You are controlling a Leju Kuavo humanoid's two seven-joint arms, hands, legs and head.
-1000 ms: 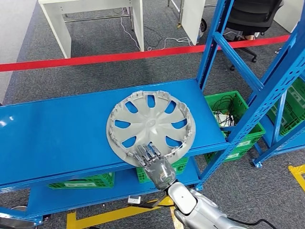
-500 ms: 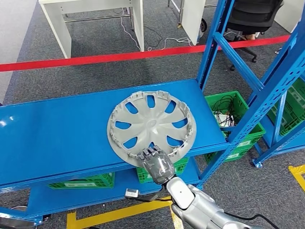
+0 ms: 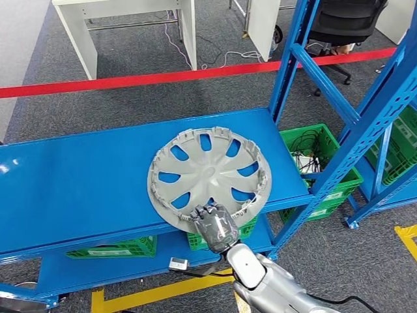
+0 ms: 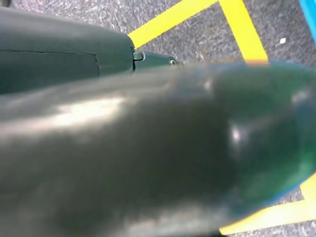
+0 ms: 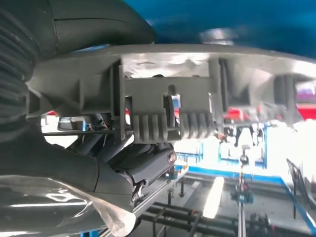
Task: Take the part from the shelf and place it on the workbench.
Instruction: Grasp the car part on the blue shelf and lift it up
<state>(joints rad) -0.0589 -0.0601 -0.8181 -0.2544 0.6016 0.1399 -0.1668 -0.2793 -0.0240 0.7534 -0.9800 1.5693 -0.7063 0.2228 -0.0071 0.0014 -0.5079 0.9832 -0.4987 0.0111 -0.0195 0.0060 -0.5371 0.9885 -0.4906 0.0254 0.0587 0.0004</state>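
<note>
My right hand (image 3: 215,224) is at the near rim of the round silver-grey plastic wheel cover (image 3: 209,176), which lies inner face up on the blue metal shelf board (image 3: 79,182), its near edge jutting out over the board's front lip. From the head view my fingers curl over that rim from above; in the right wrist view the grey thumb (image 5: 93,22) lies on one face of the cover's ribbed edge (image 5: 168,106) and the darker fingers (image 5: 141,165) on the other, so I am pinching the rim between them. Of my left hand I cannot tell whether the fingers are apart or closed. Under the board, just behind my right hand, a green plastic slotted crate (image 3: 245,227) sits on the lower blue shelf, with another green crate (image 3: 115,247) further left; what they hold is hidden by the board. To the right, beside the blue upright post (image 3: 287,62), an open green crate (image 3: 324,140) holds a tangle of dark cables and something white. A red tape line (image 3: 147,79) crosses the grey carpet beyond the shelf.
</note>
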